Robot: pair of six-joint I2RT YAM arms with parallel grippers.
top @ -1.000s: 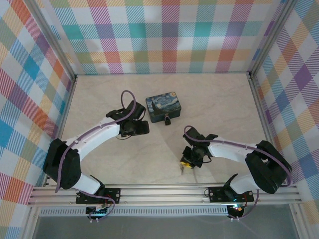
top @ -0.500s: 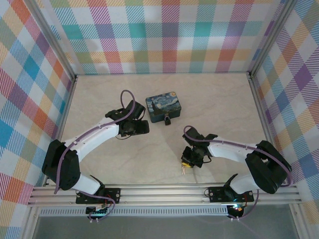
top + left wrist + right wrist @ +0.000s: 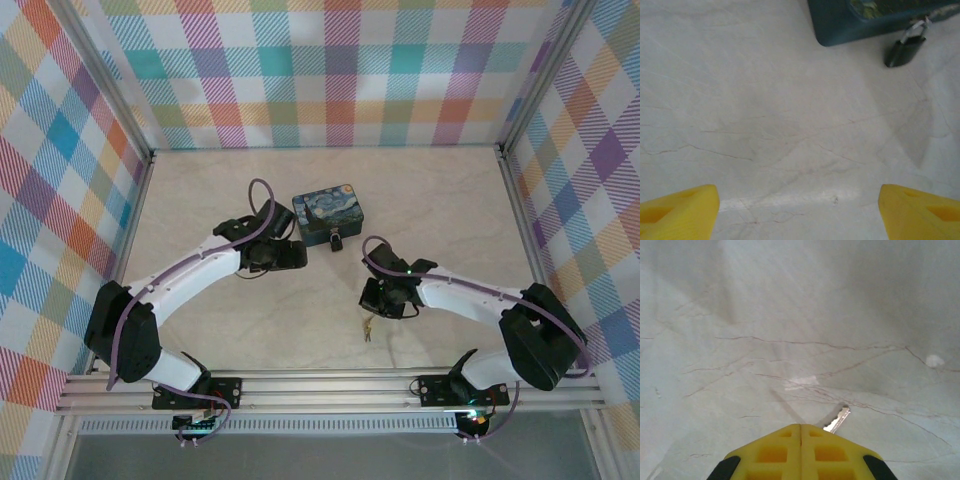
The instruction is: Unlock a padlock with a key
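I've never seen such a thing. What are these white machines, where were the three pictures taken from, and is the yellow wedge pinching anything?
These are two white robot arms bolted to a table. The wide picture looks down from above and behind them; the other two come from a camera on each wrist. On the table sits a blue tin with a small padlock hanging at its front. The yellow-tipped left claw is open near the tin, holding nothing. The right claw is shut on nothing, above a metal key, whose tip pokes out past it.
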